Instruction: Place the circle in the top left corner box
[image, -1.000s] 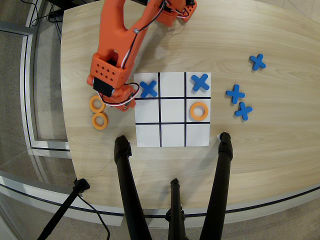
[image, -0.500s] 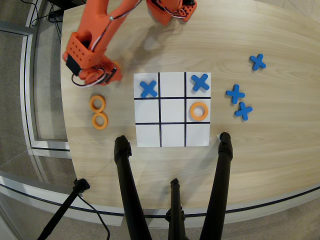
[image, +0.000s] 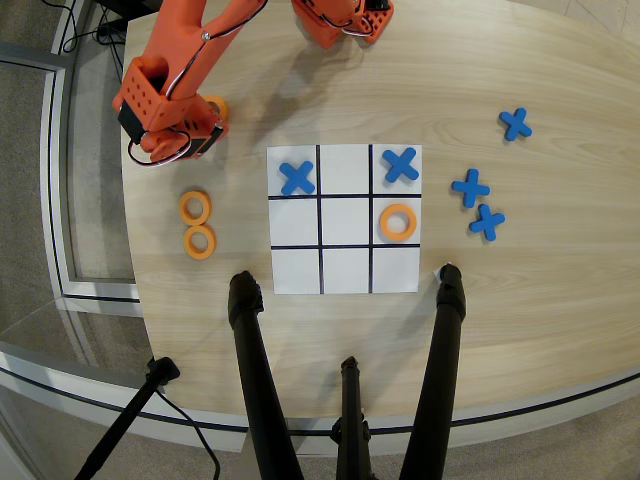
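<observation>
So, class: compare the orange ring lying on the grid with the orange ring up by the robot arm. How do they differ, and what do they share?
The ring on the grid lies fully in view inside the right middle square of the white sheet; the ring by the arm is held in the gripper just above the bare wooden table.
The grid ring sits clear of the arm; the other is partly hidden under it.
Both are orange, flat and round with a hole.

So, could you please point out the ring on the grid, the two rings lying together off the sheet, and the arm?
Ring on grid (image: 398, 222): overhead view, its right band.
Upper loose ring (image: 195, 208): overhead view, band.
Lower loose ring (image: 200, 242): overhead view, band.
Arm (image: 180, 60): overhead view, orange link.
</observation>
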